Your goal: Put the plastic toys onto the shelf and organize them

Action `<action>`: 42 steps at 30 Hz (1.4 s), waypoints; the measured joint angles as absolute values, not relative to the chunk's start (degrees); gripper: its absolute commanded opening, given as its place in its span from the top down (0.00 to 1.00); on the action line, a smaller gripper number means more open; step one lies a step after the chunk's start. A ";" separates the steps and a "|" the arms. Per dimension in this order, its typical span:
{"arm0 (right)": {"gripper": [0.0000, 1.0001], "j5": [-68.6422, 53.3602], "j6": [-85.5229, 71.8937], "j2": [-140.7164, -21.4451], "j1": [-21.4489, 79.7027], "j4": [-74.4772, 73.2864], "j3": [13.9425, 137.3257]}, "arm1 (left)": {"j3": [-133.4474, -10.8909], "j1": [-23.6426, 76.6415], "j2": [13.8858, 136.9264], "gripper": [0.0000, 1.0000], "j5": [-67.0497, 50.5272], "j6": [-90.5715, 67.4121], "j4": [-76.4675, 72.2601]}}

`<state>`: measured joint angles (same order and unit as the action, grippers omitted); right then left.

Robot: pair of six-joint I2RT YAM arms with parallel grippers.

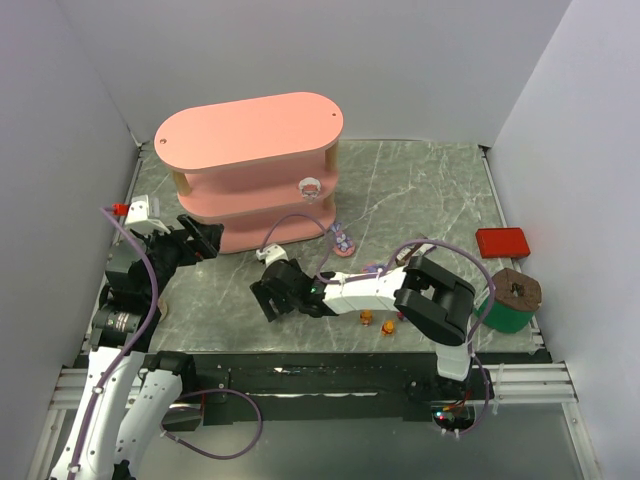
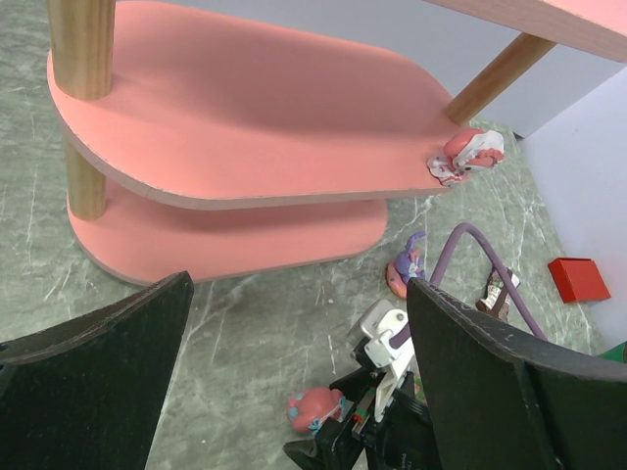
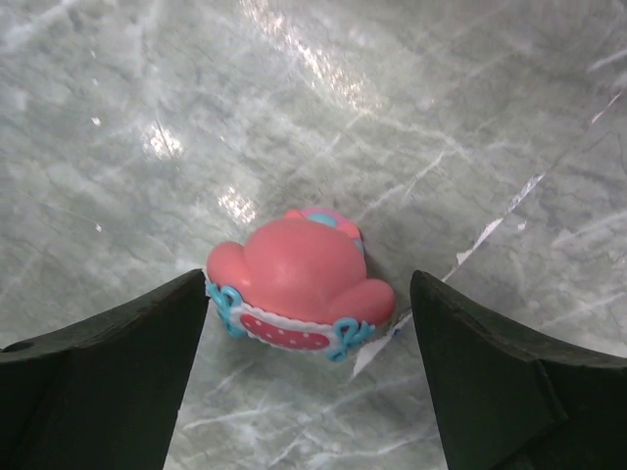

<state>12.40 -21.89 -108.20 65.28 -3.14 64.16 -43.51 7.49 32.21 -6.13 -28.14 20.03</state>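
The pink three-tier shelf (image 1: 250, 150) stands at the back left. One pink-white toy (image 1: 310, 187) sits at the right end of its middle tier (image 2: 294, 127), seen again in the left wrist view (image 2: 465, 155). Another pink toy (image 3: 299, 279) lies on its side on the marble table, between the fingers of my right gripper (image 3: 309, 304), which is open around it; the left finger is close to it, the right one apart. A purple toy (image 1: 344, 241) lies near the shelf foot. Two orange toys (image 1: 366, 318) (image 1: 387, 327) lie under my right arm. My left gripper (image 1: 203, 240) is open and empty, facing the shelf.
A red flat box (image 1: 502, 241) lies at the right edge. A green holder with a brown top (image 1: 512, 298) stands at the front right. A brown-wrapped snack bar (image 2: 498, 294) lies beyond the purple toy. Grey walls close in the table on three sides.
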 measured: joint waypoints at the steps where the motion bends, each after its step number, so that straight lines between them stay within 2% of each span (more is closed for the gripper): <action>1: 0.14 12.51 -22.02 -108.20 65.30 -2.68 64.14 | -43.51 7.49 32.23 0.04 -6.13 -28.14 20.01; 7: 0.24 14.61 -23.24 -108.27 65.49 -0.45 64.16 | -43.51 7.49 32.25 0.04 -6.13 -28.14 20.03; 10: 0.35 15.49 -24.03 -108.75 65.52 -0.03 64.18 | -43.51 7.49 32.25 0.04 -6.13 -28.14 20.03; 14: 0.58 16.51 -25.06 -109.27 65.78 0.27 64.18 | -43.51 7.49 32.25 0.04 -6.13 -28.14 20.03; 17: 0.65 17.12 -25.02 -109.27 65.93 0.25 64.18 | -43.51 7.49 32.25 0.04 -6.13 -28.14 20.03; 25: 0.66 19.97 -22.90 -107.09 66.13 -5.30 66.02 | -43.51 7.49 32.25 0.04 -6.11 -28.14 20.03; 34: 0.65 24.64 -18.96 -99.83 65.17 -8.88 76.99 | -43.51 7.49 32.14 0.04 -5.50 -28.14 20.03; 42: 0.65 26.85 -17.17 -99.13 61.63 -10.26 84.27 | -43.51 7.49 32.05 0.04 -5.10 -28.14 20.03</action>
<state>26.85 -17.17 -99.13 61.63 -10.26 84.27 -43.51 7.49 32.05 -5.10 -28.14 20.03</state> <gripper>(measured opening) 0.676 0.965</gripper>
